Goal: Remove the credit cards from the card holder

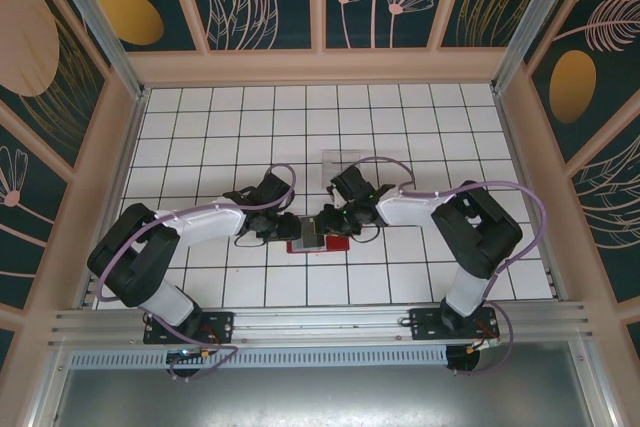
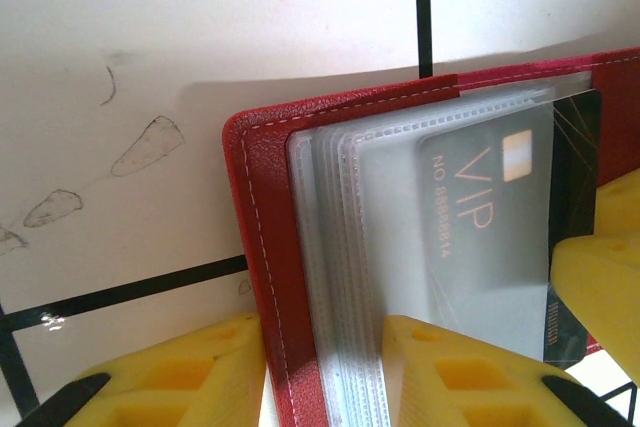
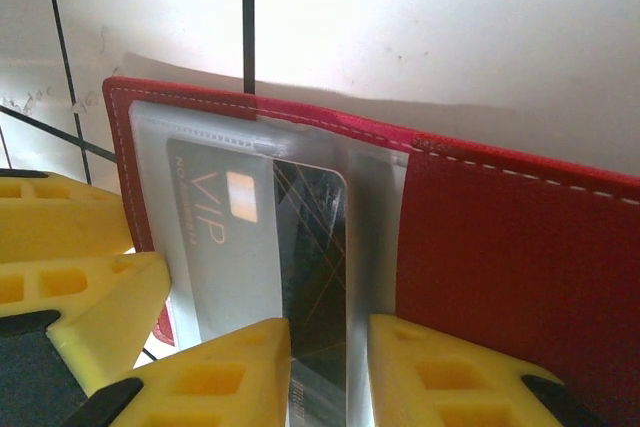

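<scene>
While the tiled table [image 1: 200, 127] carries the open red wallet [image 1: 335, 245] near its middle, L gripper [image 2: 322, 347] is clamped on its cover + sleeves; R gripper [image 3: 328, 347] straddles the dark card [image 3: 315, 247], grip unclear. Card's prob. light, stiff, slick: pinch its exposed end.

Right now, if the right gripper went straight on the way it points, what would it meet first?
Probably the dark credit card in the card holder, directly ahead of the right gripper; depth is unclear.
</scene>
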`<move>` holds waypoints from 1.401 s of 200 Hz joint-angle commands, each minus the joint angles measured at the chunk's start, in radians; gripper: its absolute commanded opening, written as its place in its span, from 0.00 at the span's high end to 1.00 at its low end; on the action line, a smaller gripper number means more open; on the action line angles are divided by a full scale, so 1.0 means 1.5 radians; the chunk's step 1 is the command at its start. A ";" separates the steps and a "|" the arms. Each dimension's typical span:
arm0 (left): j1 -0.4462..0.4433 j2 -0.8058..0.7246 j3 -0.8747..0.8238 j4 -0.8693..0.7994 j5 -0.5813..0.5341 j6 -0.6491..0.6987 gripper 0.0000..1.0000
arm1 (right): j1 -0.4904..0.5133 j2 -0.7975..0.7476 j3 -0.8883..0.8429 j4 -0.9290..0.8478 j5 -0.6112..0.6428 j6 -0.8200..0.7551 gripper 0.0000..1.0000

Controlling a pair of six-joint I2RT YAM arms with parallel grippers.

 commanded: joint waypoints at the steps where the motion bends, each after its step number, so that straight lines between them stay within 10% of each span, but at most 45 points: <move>1: -0.002 0.014 -0.015 -0.027 -0.024 0.001 0.64 | -0.008 0.008 -0.021 0.035 -0.025 0.010 0.74; 280: -0.002 0.021 -0.007 -0.037 -0.034 0.013 0.65 | -0.076 -0.087 -0.112 0.022 -0.027 -0.031 0.92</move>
